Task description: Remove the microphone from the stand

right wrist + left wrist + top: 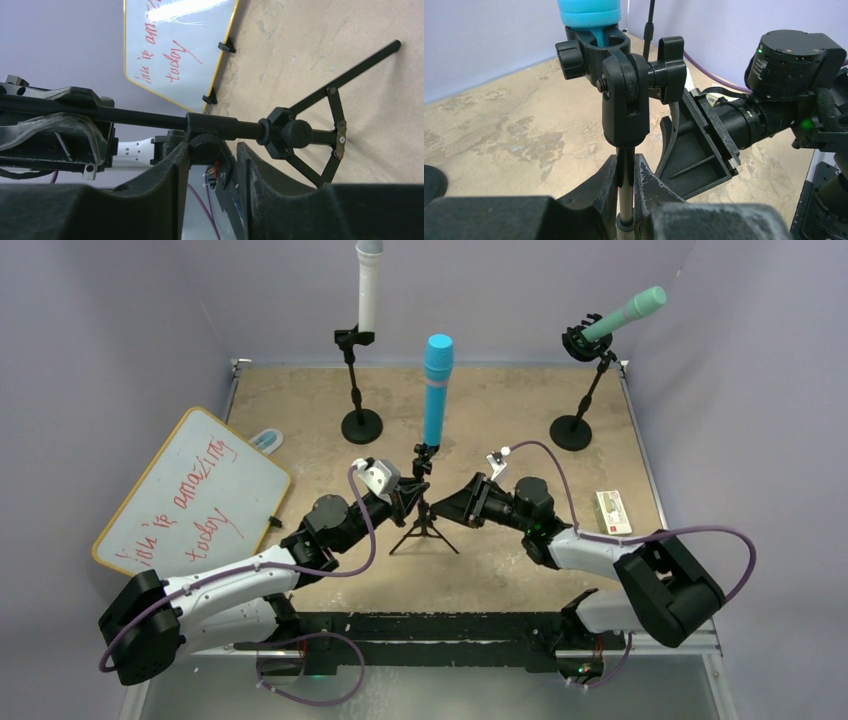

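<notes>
While the left gripper pinches the stand pole, the blue microphone stands up in the clip on top. The right gripper is open around the pole's collar knob lower down; squeeze gently and hold it steady.

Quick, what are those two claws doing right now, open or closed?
Left gripper: shut on the stand pole.
Right gripper: open, straddling that pole's collar knob lower down.

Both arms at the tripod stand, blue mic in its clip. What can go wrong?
Neither gripper holds the blue microphone: left gripper clamps the stand pole, right gripper straddles a collar knob below. Turning it might drop the pole, not free the mic.
Tall microphone on thin tripod legs: a sideways tug could tip it.
</notes>
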You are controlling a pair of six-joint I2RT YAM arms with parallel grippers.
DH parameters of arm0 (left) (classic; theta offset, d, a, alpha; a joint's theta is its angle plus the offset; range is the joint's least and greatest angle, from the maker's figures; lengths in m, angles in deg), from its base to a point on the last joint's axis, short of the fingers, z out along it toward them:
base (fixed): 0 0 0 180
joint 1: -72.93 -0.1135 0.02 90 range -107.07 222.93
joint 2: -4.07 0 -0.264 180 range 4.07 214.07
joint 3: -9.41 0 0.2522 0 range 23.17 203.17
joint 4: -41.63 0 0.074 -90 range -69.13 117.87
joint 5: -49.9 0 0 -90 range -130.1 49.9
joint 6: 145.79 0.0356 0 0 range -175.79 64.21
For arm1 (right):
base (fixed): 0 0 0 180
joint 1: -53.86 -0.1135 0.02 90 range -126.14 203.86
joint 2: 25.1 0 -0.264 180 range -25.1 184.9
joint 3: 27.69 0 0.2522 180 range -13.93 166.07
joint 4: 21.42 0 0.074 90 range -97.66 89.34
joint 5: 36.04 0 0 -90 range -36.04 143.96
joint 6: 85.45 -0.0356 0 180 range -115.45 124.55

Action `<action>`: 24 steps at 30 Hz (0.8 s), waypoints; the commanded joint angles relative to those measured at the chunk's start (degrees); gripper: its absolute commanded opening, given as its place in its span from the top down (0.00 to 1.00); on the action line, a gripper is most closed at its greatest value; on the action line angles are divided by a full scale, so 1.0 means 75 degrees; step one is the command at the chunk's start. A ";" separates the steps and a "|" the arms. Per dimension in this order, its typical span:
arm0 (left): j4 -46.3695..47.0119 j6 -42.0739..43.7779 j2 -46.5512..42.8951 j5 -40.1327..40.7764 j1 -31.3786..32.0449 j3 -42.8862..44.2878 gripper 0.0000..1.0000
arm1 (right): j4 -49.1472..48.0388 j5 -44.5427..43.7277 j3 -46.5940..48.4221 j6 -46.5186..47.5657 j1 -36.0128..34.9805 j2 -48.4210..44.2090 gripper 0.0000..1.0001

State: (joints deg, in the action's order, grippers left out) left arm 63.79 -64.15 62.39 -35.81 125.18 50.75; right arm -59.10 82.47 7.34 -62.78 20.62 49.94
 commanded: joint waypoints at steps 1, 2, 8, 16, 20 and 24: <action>0.0334 -0.0162 -0.0090 -0.0022 0.0018 0.0184 1.00 | -0.0660 0.0503 0.0221 -0.0012 0.0037 0.0429 0.63; 0.0341 -0.0168 -0.0080 -0.0022 0.0018 0.0180 1.00 | -0.0815 0.0606 0.0221 -0.0053 0.0037 0.0499 0.67; 0.0296 -0.0158 -0.0101 -0.0023 0.0018 0.0213 1.00 | -0.0610 0.0605 0.0342 0.0259 0.0037 0.0441 0.90; 0.0226 -0.0036 -0.0245 0.0061 0.0018 0.0156 1.00 | 0.0975 0.0293 0.0953 0.3327 0.0023 -0.0107 0.98; 0.0215 -0.0045 -0.0225 0.0016 0.0018 0.0212 1.00 | 0.0935 0.0520 0.0985 0.4231 0.0025 -0.0177 0.97; 0.0203 -0.0047 -0.0208 0.0013 0.0018 0.0260 1.00 | 0.1244 0.0289 0.1001 0.4881 0.0025 -0.0174 0.93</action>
State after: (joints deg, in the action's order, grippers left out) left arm 63.02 -63.70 61.93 -34.76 125.12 50.72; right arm -52.87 87.46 12.85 -36.42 20.47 49.33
